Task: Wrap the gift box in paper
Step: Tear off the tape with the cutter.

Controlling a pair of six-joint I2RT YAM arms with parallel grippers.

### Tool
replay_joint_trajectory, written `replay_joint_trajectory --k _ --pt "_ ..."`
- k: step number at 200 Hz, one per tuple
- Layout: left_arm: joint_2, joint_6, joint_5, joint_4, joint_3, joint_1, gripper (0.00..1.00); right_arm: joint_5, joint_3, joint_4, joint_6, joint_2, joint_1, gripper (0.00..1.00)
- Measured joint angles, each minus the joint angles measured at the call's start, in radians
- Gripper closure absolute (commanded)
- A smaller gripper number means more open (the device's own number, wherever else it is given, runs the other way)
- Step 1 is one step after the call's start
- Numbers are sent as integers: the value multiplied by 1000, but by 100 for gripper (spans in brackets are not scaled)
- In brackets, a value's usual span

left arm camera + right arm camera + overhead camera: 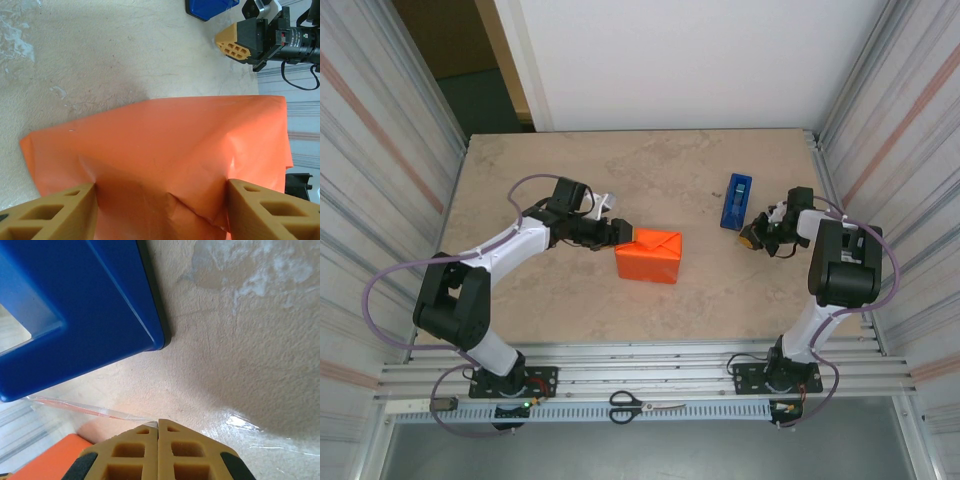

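Closest to me, well in front of the paper, a pair of scissors lies on the metal rail between the two arm bases. Then comes the table, and near its middle sits the paper. It is bright orange and folded all round the gift box, so the box is hidden inside and I see just a neat orange block. The block lies flat on the table. The left claw is at the far left corner of the paper and touches it. Its two fingers stand wide apart, one on each side of a folded end of the paper, and the paper comes right up to both of them. I cannot tell if the claw has a real hold on it. The right claw is well off to the right of the paper, low over the table. Its fingers are pressed tight together. A thin clear strip of tape runs up to the tip where they meet, but I cannot tell if it is pinched there. A bit farther back than the paper, and to its right, a blue tape holder lies on the table just beside the right claw.
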Motion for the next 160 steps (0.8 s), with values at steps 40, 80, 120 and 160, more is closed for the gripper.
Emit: replay_joint_trajectory --k 40,80,120,160 --pt "0 0 0 0 0 0 37 33 -1 -64 -1 4 -5 100" --pt "0 0 0 0 0 0 37 -5 -8 -96 -5 -48 1 100" --pt "-3 -1 -2 0 0 -1 37 -122 -17 -174 -15 -293 56 100" --pt "-10 -4 -17 -1 0 -6 36 -211 0 -188 79 -488 171 100"
